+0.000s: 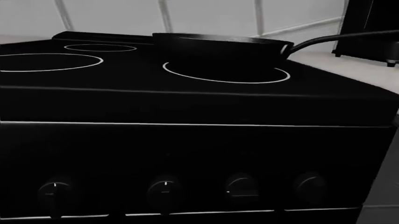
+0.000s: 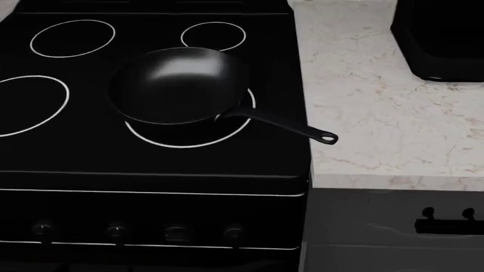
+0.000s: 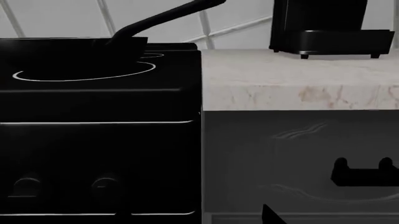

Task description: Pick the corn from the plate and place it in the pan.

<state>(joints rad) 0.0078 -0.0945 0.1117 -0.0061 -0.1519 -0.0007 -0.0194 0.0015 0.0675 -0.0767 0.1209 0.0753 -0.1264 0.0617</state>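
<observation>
Looking from the head camera: nearest is the stove front with four knobs point(image 2: 117, 230) in a row. To the right, a grey drawer with a dark handle point(image 2: 448, 224). Above, the black stove point(image 2: 151, 153) top carries four ring burners. The pan point(image 2: 178, 85) sits on the front right burner point(image 2: 189, 139), interior bare, handle point(image 2: 280, 122) angled out over the stove edge toward the marble counter point(image 2: 370, 85). Far right on the counter, a black appliance point(image 2: 442, 39). Tiled wall point(image 1: 206, 14) behind, per left wrist view. Corn and plate: not in any view. Grippers: only a dark fingertip of the right one shows, at the bottom edge of the right wrist view, so finger state cannot be told.
</observation>
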